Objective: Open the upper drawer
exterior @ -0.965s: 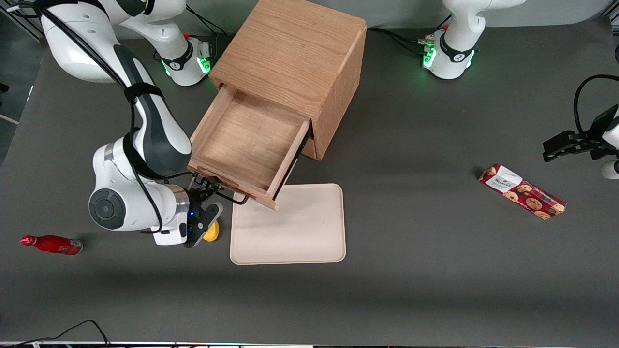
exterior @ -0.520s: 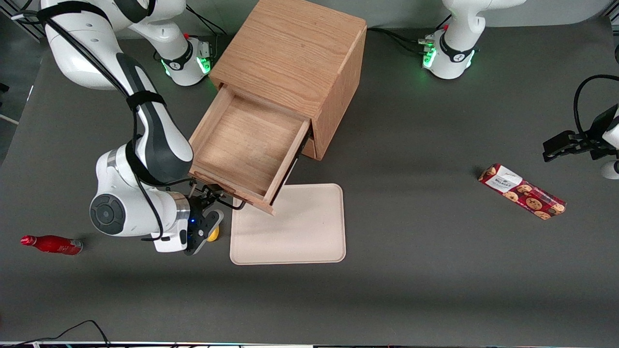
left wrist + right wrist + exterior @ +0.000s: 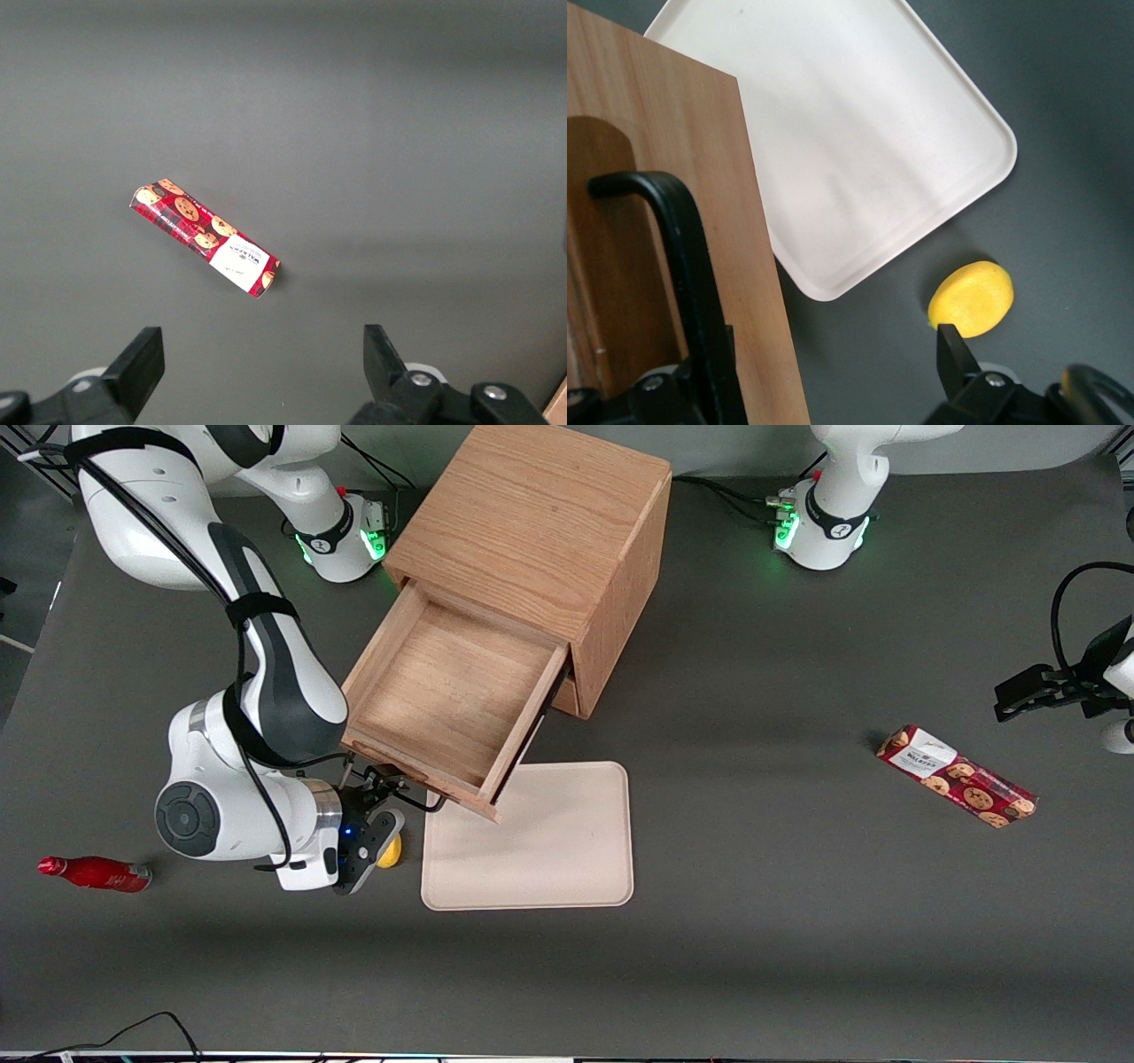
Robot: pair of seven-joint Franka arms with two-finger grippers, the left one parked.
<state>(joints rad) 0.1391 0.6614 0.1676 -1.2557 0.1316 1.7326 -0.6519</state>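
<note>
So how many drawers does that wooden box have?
1 shows clearly: the upper drawer, pulled out of the cabinet, with the gripper at its handle. Any drawer underneath is hidden.

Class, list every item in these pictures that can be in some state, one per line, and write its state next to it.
Upper drawer: pulled well out, nothing inside.
Gripper: at the drawer's black handle, open, fingers astride the bar.
Tray: flat on the table, nothing on it, drawer corner overhanging it.
Red bottle: lying on its side.
Cookie pack: lying flat, looks sealed.
Yellow lemon: lying on the table beside the tray.
</note>
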